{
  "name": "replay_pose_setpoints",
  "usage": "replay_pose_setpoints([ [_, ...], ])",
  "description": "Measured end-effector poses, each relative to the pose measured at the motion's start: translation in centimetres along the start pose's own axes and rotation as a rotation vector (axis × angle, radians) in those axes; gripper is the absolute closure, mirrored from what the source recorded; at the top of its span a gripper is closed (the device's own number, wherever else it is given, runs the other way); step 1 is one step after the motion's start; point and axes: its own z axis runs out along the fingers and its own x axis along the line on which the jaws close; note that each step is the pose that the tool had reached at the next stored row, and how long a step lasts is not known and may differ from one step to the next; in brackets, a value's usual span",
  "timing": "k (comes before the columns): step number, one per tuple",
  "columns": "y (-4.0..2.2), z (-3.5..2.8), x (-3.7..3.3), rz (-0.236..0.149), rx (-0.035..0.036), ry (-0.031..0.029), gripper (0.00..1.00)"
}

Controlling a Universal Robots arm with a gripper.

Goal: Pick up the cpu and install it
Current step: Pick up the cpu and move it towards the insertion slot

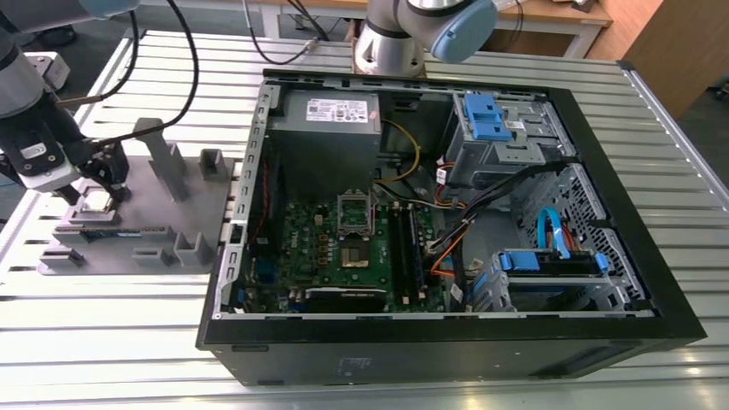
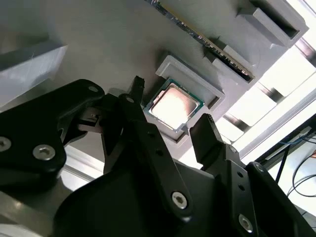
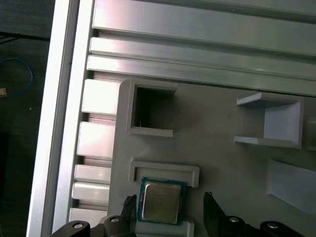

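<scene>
Step in hand, by my reading: the pick-up, at the approach-to-grasp stage; nothing is lifted yet. The gripper (image 2: 171, 102) hangs over the grey fixture plate (image 1: 171, 218), its 2 fingers (image 2: 136, 106) spread apart and straddling the cpu (image 2: 174, 104), 1 finger off each opposite edge. In the first wrist view there is a gap between the cpu (image 3: 160, 201) and the fingers (image 3: 212, 212) on one side, a narrower one on the other; no contact that I can make out. The chip lies flat, metal top up, seated in its shallow nest (image 3: 164, 171) between the fingertips and a little beyond them. Judgement: closing calls for the tips to be low enough to meet the chip's thin rim, square to its edges and centred, since the nest walls leave little room and an uneven squeeze could tilt it. Count: 1 cpu, 1 gripper, 2 fingers, 1 memory stick (image 2: 207, 42) lying past the fingertips on the same plate, 1 open computer case (image 1: 638, 282) well apart from the fingers, 1 bare socket (image 1: 354, 213) on its board
</scene>
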Motion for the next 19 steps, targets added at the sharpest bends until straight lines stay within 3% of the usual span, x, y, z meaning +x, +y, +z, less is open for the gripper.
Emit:
replay_pose_setpoints([
  [8, 0.02, 0.09, 0.07, -0.001, -0.0001, -0.0001, 0.35],
  [11, 0.06, 0.11, 0.51, -0.001, -0.0001, -0.0011, 0.35],
  [19, 0.05, 0.57, 0.58, 0.011, 0.0005, -0.0013, 0.35],
])
